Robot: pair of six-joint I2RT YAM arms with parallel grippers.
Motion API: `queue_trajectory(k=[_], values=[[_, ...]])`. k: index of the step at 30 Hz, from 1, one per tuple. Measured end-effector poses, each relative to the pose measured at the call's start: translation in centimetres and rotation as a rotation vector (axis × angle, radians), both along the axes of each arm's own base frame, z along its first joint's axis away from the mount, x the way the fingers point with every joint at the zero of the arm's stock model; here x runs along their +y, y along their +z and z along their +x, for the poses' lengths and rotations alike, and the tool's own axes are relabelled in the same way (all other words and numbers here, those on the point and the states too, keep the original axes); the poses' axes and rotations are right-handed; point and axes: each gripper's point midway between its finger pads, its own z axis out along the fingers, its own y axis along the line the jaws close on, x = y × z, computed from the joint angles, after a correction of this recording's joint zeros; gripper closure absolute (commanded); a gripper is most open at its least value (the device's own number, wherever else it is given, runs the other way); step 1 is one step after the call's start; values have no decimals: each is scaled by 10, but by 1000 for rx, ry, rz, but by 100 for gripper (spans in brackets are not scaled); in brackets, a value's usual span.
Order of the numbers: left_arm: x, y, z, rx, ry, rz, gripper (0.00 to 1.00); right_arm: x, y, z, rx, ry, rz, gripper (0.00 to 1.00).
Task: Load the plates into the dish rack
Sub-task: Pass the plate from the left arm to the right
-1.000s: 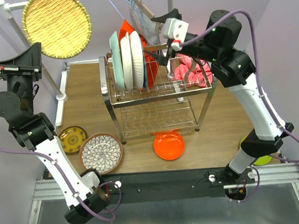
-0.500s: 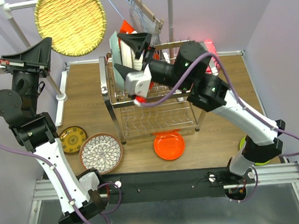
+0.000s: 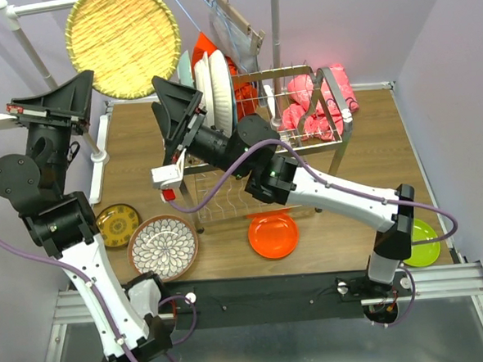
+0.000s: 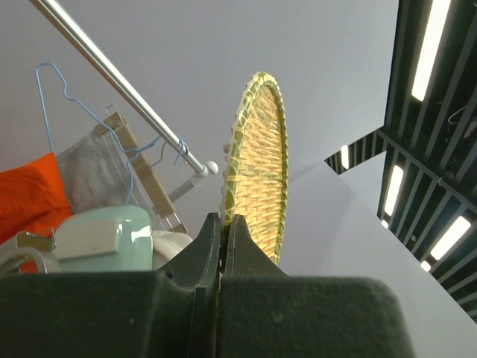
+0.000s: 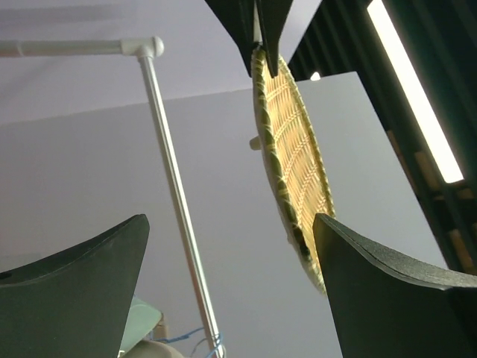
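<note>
Rack: the dish rack [image 3: 224, 202] sits just beside the right fingers [image 3: 177, 99], and there they are, mint, white and teal plates [image 3: 216, 82] standing on edge in its upper slots. A pink cloth [image 3: 319, 102] is bunched at the end away from those fingers.
Left fingers [image 4: 223, 231]: pinched tight on the rim of the woven tan plate [image 3: 122, 40], carrying it tilted, up high.
Right fingers: spread wide, gripping nothing, touching nothing. The woven tan plate is right at their tips.
Bench [image 3: 141, 146]: orange plate [image 3: 273, 235], floral plate [image 3: 163, 247], small yellow plate [image 3: 117, 224] and lime plate [image 3: 424, 239] lie flat, well below both sets of fingers.
</note>
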Motion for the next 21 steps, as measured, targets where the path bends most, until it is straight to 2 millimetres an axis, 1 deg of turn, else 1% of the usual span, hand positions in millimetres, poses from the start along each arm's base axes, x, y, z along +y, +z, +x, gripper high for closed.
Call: queue_trajectory(k=[6, 9, 12, 13, 15, 18, 19, 21], values=[[-11, -8, -12, 15, -27, 11, 100, -10, 19, -2, -81, -34, 77, 0], [-12, -11, -15, 18, -29, 13, 100, -11, 22, -5, -96, -35, 89, 5], [-14, -12, -18, 25, -31, 15, 100, -12, 24, -6, -107, -40, 95, 20], [-14, -13, -18, 30, -32, 14, 100, -12, 25, -6, -110, -42, 97, 33], [-15, -16, -18, 42, -33, 16, 100, -12, 28, -6, -123, -48, 100, 42], [-17, -19, -21, 52, -32, 16, 100, -11, 34, -6, -141, -54, 119, 68], [-17, -21, -22, 58, -32, 13, 100, -11, 35, -6, -148, -56, 123, 84], [-18, -23, -24, 57, -30, 15, 100, -9, 33, -5, -160, -67, 111, 88]])
